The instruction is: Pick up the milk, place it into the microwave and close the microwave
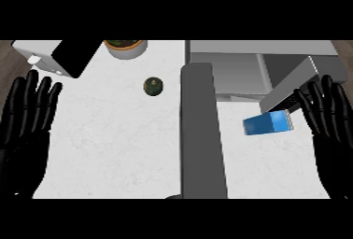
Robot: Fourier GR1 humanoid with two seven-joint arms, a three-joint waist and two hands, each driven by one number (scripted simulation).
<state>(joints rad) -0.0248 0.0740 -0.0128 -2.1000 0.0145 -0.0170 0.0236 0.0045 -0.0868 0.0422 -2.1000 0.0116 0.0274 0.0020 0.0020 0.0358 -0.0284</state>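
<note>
Both hands open, fingers up: left hand at the counter's left edge, right hand just beside the blue milk.

A kitchen. A pale marbled counter carries an open microwave, a white appliance and a potted plant. Wooden floor shows beyond the edge.

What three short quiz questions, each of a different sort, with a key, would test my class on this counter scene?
1. True or false: the right hand is curled round the blue milk carton.
2. Which lies nearer the potted plant: A the dark avocado, B the carton?
3. Fill in: both hands, including the left hand, have their fingers ____.

Key: 1 false; 2 A; 3 straight (open).
</note>
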